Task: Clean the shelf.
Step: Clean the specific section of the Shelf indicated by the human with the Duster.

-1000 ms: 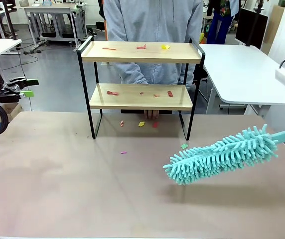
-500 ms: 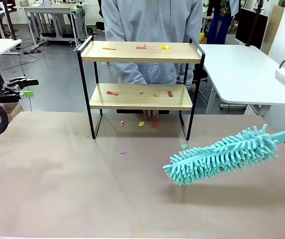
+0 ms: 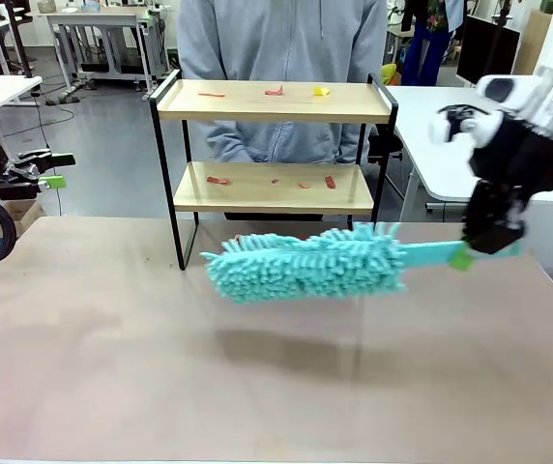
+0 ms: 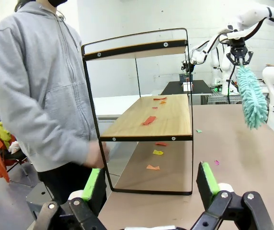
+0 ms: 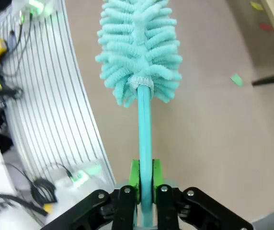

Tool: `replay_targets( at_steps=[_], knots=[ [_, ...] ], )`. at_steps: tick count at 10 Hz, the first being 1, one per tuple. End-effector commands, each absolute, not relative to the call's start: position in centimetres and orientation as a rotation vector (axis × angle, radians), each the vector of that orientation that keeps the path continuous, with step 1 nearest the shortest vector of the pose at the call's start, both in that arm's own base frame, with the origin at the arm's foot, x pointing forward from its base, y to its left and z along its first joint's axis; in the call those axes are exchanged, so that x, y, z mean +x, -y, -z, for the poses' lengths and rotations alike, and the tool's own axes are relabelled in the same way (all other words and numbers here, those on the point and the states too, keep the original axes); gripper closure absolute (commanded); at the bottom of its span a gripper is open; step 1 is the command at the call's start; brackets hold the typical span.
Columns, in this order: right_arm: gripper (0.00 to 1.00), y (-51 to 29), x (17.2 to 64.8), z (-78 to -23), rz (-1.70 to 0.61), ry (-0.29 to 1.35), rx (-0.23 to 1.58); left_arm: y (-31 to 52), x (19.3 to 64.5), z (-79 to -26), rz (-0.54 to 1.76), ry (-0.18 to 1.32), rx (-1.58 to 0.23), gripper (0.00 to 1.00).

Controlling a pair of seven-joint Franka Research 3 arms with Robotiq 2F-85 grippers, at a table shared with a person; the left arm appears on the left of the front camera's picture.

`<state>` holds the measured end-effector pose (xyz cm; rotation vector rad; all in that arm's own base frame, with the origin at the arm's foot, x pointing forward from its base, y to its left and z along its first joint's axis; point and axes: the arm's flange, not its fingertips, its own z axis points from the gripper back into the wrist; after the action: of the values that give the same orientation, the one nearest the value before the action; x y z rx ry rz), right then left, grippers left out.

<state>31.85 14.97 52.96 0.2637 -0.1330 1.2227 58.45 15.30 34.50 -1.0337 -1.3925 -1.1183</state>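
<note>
Two light wooden boards of the black-framed shelf [image 3: 267, 101], standing at the far side of the tan table [image 3: 83, 367], carry small red and yellow paper scraps [image 3: 218, 180]. Our right gripper [image 3: 468, 254] clamps the handle of the fluffy teal duster [image 3: 305, 263], held in front of the shelf. Our left gripper [image 3: 56, 169] hangs spread and empty.

One shelf [image 3: 257, 101] bearing seven scraps [image 3: 275, 91], one duster [image 3: 301, 263].
</note>
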Motion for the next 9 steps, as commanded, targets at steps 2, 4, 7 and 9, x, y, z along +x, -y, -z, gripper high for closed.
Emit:
replay_targets(
  at_steps=[2,4,7,9],
  knots=[
    [0.87,-21.7,29.7,-52.5,-1.007,0.185,0.316,-15.2,58.4,-34.8,1.126,1.4,-1.023,0.0],
    [0.87,-26.1,28.7,-51.0,-0.846,0.145,0.313,-15.2,58.4,-34.8,1.126,1.4,-1.023,0.0],
    [0.87,-25.9,28.4,-51.2,-0.862,0.134,0.286,-15.2,58.4,-34.8,1.126,1.4,-1.023,0.0],
    [0.87,-25.9,28.4,-51.2,-0.862,0.134,0.286,-15.2,58.4,-34.8,1.126,1.4,-1.023,0.0]
  ],
)
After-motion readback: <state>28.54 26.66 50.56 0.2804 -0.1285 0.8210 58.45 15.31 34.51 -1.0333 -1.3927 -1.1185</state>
